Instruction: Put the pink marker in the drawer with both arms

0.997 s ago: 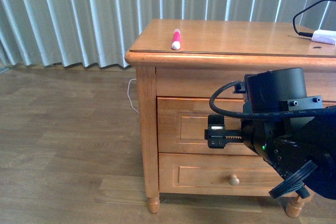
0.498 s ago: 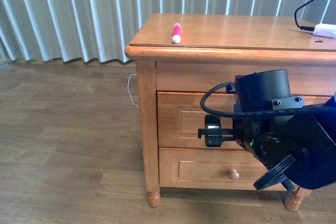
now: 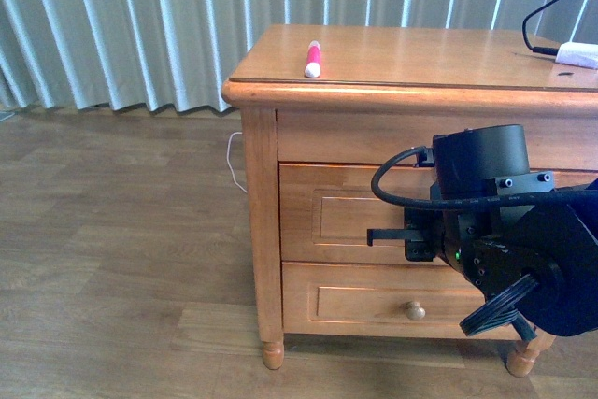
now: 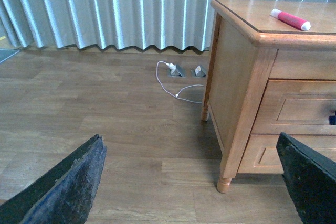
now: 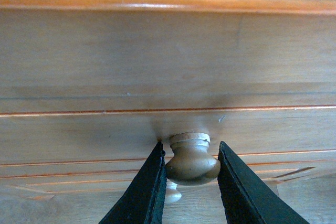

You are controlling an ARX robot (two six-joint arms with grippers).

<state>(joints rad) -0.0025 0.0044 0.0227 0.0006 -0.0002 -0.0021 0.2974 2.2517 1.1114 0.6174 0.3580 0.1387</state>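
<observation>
The pink marker (image 3: 312, 59) lies on the top of the wooden cabinet (image 3: 411, 53), near its left front corner; it also shows in the left wrist view (image 4: 290, 19). The upper drawer (image 3: 341, 217) looks closed. My right arm (image 3: 495, 231) is in front of it. My right gripper (image 5: 190, 153) is shut on the drawer's round wooden knob (image 5: 192, 160), one finger on each side. My left gripper (image 4: 189, 145) is open and empty, held high in front and to the left of the cabinet, far from the marker.
A white adapter with a black cable (image 3: 576, 55) lies at the cabinet top's right. A lower drawer with its own knob (image 3: 415, 310) sits below. Grey curtains (image 3: 140, 25) hang behind. A white cable (image 4: 173, 85) and floor sockets (image 4: 178, 71) lie left of the cabinet.
My right arm has shifted a little to the right and in toward the upper drawer front, and less of its gripper shows. The marker has not moved.
</observation>
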